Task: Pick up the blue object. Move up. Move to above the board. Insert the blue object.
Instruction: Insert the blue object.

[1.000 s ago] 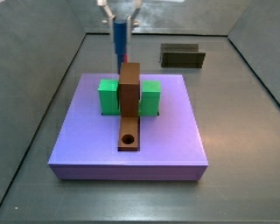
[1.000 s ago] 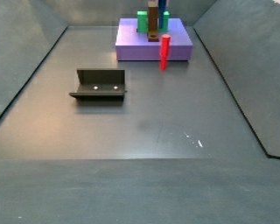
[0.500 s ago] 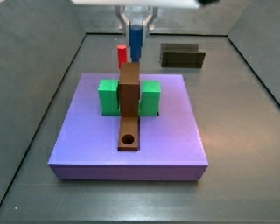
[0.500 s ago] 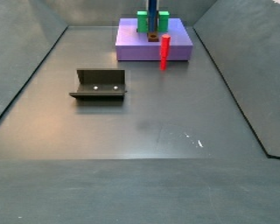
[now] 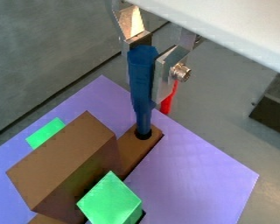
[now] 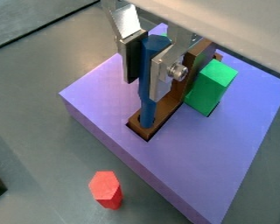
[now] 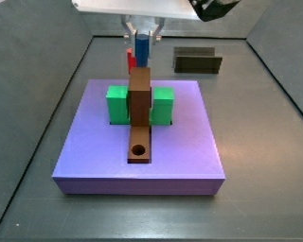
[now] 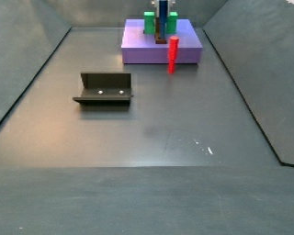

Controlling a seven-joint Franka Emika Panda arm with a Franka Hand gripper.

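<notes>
Claw (image 5: 150, 58) upright, pointing down, fingers (image 6: 130, 51) clamped on blue peg (image 5: 142, 87).

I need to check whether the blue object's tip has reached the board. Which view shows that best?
A wrist view: the blue object, in the gripper, meets the board at a hole. The other wrist view agrees. One side view shows only its top.

You get even, soft light with flat colours and faint shadows. The floor (image 8: 150, 138) carries a small pale glare spot in a side view. The gripper (image 5: 149, 54) looks sharp up close; far things in the side views are small and coarse.
</notes>
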